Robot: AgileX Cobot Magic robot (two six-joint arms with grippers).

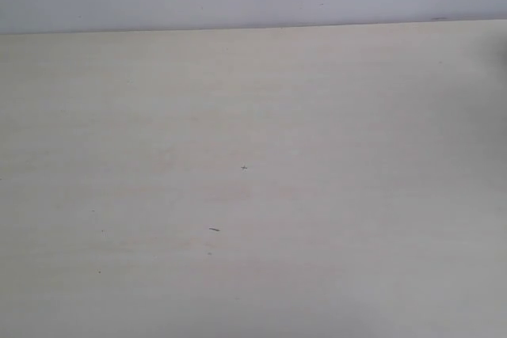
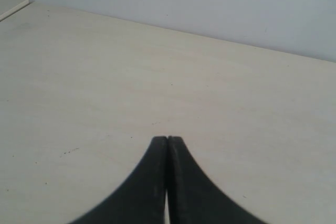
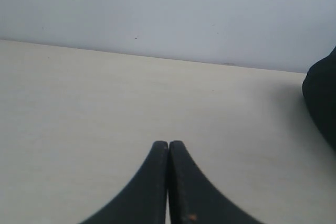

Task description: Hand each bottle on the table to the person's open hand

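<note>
1. The left pincer (image 2: 167,139) and right pincer (image 3: 168,143) are both squeezed fully together with nothing in them, out over the tabletop (image 1: 253,132).
2. No bottles show in any view, and no open hand either, just pale wood grain and a few specks (image 1: 214,229).
3. So which way a bottle points, or how its long axis runs: can't tell.
4. My guess at the risk: going in with the jaws closed would knock a bottle over instead of straddling it. There's also a dark blob (image 3: 321,103) near the right arm. I can't identify it, but it might get bumped.
</note>
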